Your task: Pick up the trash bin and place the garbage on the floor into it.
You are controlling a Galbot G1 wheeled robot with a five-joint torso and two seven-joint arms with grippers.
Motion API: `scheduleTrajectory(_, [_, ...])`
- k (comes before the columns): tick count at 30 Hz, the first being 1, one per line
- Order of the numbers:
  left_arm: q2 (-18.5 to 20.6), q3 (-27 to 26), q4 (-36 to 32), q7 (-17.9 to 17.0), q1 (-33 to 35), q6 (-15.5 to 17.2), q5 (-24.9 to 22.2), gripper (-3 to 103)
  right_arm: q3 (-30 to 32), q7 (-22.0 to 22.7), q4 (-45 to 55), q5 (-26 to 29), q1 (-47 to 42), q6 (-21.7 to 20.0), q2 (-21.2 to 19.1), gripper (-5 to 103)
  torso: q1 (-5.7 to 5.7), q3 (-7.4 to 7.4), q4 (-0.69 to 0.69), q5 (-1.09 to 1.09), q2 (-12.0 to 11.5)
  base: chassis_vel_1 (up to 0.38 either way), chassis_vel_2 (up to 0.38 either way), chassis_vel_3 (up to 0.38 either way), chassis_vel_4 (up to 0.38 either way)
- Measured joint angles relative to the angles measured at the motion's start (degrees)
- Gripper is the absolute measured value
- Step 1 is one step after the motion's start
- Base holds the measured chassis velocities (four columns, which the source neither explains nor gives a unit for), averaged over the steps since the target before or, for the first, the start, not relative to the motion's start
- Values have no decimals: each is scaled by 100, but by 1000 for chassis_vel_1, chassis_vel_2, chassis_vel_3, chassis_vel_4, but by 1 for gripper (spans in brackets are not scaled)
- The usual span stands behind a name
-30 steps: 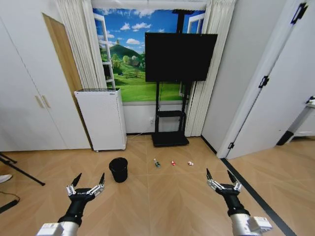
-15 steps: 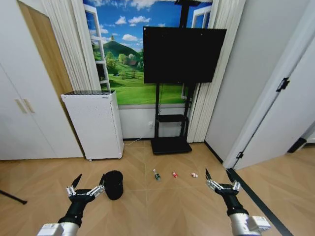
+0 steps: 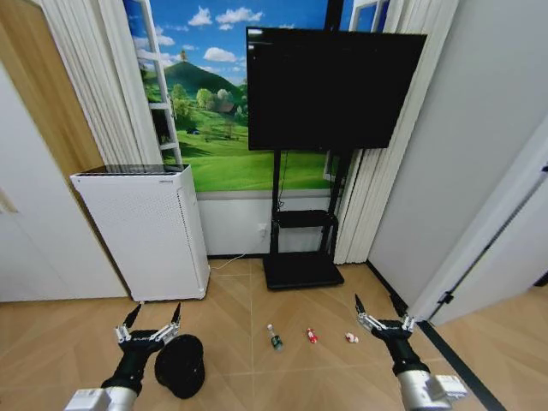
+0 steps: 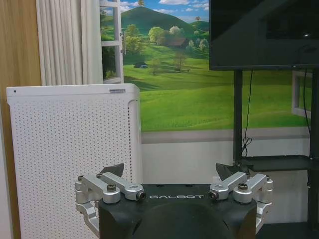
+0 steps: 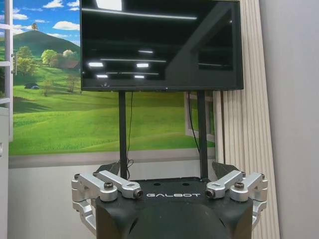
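Left tool (image 3: 151, 322), jaws wide, is held level, high and left of the trash bin (image 3: 180, 366); drive on forward, arms still. Right tool (image 3: 379, 312) waits, wide.

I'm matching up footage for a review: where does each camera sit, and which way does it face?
Head view: high on the robot, facing forward and down at the floor, the trash bin and the garbage; both open tools show, left tool, right tool.
Left wrist view: behind the left tool, facing the white appliance.
Right wrist view: behind the right tool, facing the TV.
All three share the meadow mural.
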Motion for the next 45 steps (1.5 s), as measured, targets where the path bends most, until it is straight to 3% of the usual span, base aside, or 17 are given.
scheduleTrajectory(11, [-9, -2, 13, -24, -6, 1, 1, 100, -25, 6, -20, 2, 9, 29, -18, 100, 1, 1, 0, 4, 0, -262, 237, 246, -231])
scheduleTrajectory(14, [-10, -6, 29, -44, -10, -4, 0, 100, -24, 46, -45, -1, 27, 102, -30, 100, 5, 2, -1, -5, -1, -406, 337, 408, -327])
scheduleTrajectory(17, [-11, -28, 40, -77, -9, -19, -9, 100, -12, 96, -80, 4, 33, 154, -48, 100, 5, 2, 0, 6, -2, -351, 363, 379, -344])
scheduleTrajectory(19, [-4, -49, 55, -107, -17, -36, -16, 100, -1, 107, -96, 8, 30, 177, -62, 100, 15, 6, -2, -5, -6, -307, 282, 314, -251])
scheduleTrajectory(22, [8, -66, 63, -147, -12, -42, -7, 100, -5, 106, -107, 5, 28, 183, -71, 100, 11, 4, 1, 6, -5, -225, 235, 227, -103])
scheduleTrajectory(35, [69, -176, 139, -342, 13, 28, -77, 100, -32, 150, -281, -37, 39, 299, -39, 100, -6, -4, 0, 1, -4, 13, -7, -39, 10])
scheduleTrajectory(45, [30, -156, 111, -316, 50, 26, -73, 100, -70, 135, -384, -41, 64, 364, -38, 100, -111, -129, 0, 1, -239, 0, 0, 0, 0])
